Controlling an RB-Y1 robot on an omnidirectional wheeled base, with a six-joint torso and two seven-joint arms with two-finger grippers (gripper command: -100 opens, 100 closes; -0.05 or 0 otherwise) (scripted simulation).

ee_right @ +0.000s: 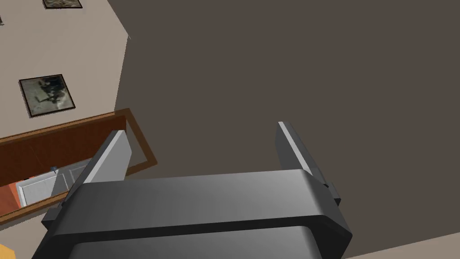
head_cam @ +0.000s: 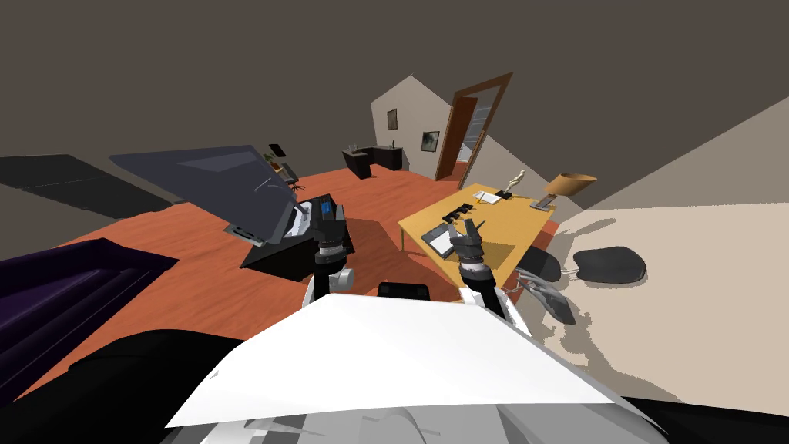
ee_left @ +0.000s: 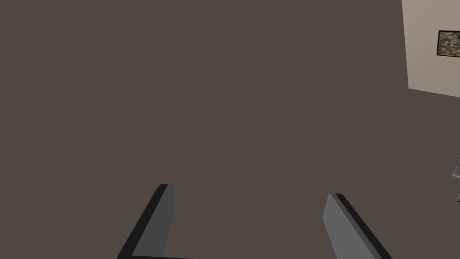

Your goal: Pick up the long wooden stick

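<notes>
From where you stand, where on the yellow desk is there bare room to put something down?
The desk is bare in its middle and along the edge beside the black chair, between the paper and the right gripper. Its far edge is crowded by the figurine and lamp; the flat pad and black items fill the left side.

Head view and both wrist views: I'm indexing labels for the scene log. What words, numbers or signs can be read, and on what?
No text can be read in any view.
On the wall, the framed pictures show only blurred images, with no lettering.
On the yellow table, the flat grey pad and the white sheet are too small to show any marks.
</notes>
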